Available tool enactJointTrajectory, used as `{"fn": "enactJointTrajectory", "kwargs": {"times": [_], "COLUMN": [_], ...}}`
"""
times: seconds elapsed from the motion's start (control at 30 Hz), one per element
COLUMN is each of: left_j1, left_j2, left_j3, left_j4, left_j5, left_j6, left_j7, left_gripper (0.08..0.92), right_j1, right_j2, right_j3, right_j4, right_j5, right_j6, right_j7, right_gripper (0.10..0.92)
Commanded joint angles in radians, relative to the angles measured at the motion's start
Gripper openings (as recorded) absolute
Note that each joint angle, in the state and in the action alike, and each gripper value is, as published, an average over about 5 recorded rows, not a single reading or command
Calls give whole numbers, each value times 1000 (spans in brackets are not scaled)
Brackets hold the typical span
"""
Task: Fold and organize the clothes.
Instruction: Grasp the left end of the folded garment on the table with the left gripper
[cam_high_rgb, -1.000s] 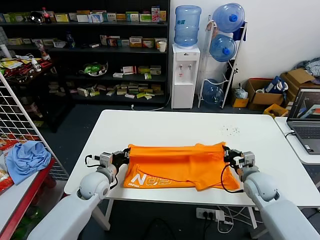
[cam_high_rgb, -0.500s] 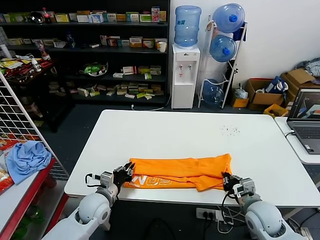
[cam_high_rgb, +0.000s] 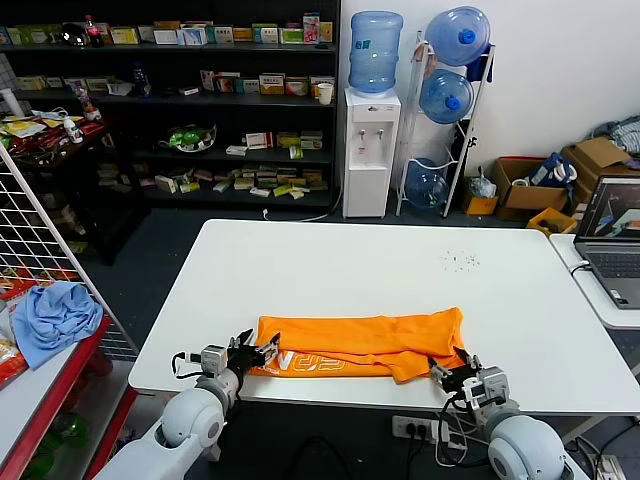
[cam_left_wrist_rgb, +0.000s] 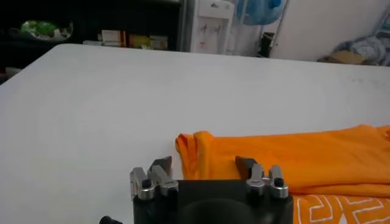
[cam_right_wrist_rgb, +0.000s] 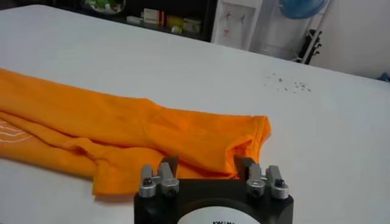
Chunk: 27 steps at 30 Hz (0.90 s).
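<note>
The orange T-shirt (cam_high_rgb: 365, 345) is lying near the front edge of the white table (cam_high_rgb: 380, 265), already folded into a long, flat strip; it looks like more folds are waiting to make it small and neat. Its long side is running from left to right across the table, with the white letters (cam_high_rgb: 320, 364) showing along the front edge. The left gripper (cam_high_rgb: 252, 352) is sitting at the left end and the right gripper (cam_high_rgb: 447, 374) at the right end; both are standing wide open and holding nothing.
</note>
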<state>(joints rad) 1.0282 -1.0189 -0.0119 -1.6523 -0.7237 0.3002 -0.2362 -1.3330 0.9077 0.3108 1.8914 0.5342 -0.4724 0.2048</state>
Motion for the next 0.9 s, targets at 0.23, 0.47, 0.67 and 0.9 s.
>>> {"fn": "enactJointTrajectory", "kwargs": {"times": [0.23,0.47,0.67,0.9], "left_j1": [7,10,-4,-13], "left_j2": [-3,-7,23,179], "left_j3": [2,4,-16,-99], "left_j4": [21,6,10,41], "left_j5": [-63,-38,28,25], "left_j6": [84,60,-1,0], "left_j7": [11,31,21,0], "left_gripper": [543,344,173,129], "right_j1": [-24,-11,10,44], "right_j2": [8,23,70,121], "right_j3": [4,3,15,16], "right_j4": [37,30,20,5], "right_j5": [-11,-41,-117,-154], "right_j6": [-2,36,185,239], "right_j7": [12,22,44,49], "right_gripper": [819,823,823,823]}}
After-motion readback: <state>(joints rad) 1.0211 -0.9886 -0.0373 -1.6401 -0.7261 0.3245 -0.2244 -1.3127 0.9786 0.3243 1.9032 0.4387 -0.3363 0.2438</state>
